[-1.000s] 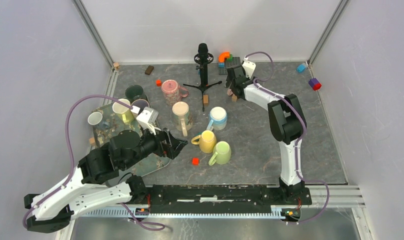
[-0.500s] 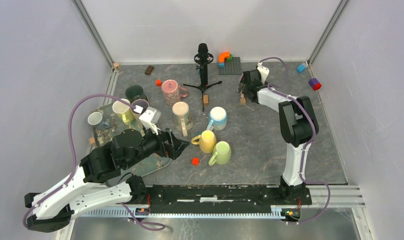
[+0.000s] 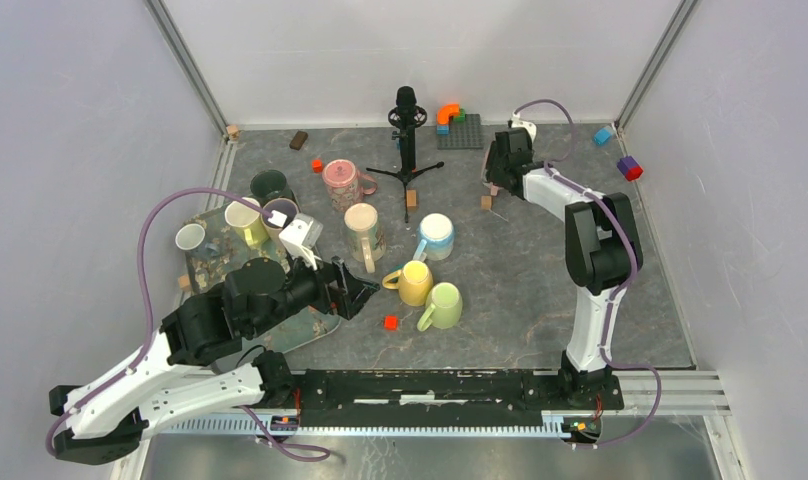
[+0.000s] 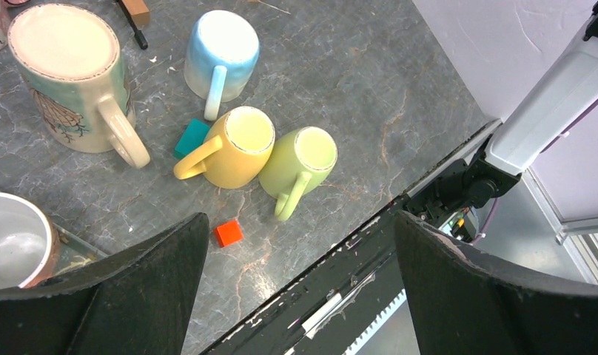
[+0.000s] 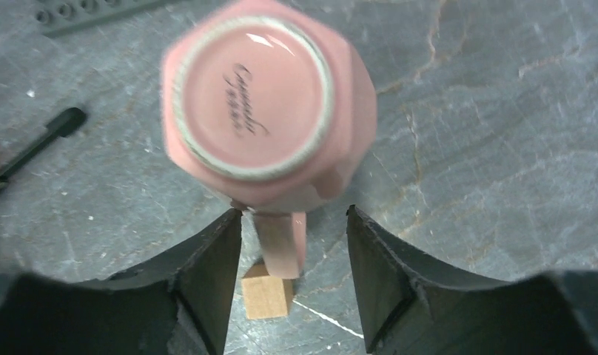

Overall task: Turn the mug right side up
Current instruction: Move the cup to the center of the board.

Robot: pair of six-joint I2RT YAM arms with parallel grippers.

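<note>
Right wrist view: the pink mug (image 5: 263, 107) is seen upside down on the grey table (image 5: 488, 111), its base, marked with script, turned up toward the lens; its handle (image 5: 281, 248) is pointed to 6 o'clock, and a wooden block (image 5: 267, 296) is set just beside the handle's end. The right gripper (image 5: 293, 214) is half open and closing, with one finger at each side of the handle; neither is seen to press on it. From above, this gripper is found at about 1 o'clock on the table, and the mug is mostly hidden beneath it. The left gripper (image 4: 300, 218) is spread wide with nothing grasped, hung over a yellow mug (image 4: 233, 148), a green mug (image 4: 300, 159) and a red cube (image 4: 228, 232); a blue mug (image 4: 222, 52) is seen at 12 o'clock of the yellow one.
</note>
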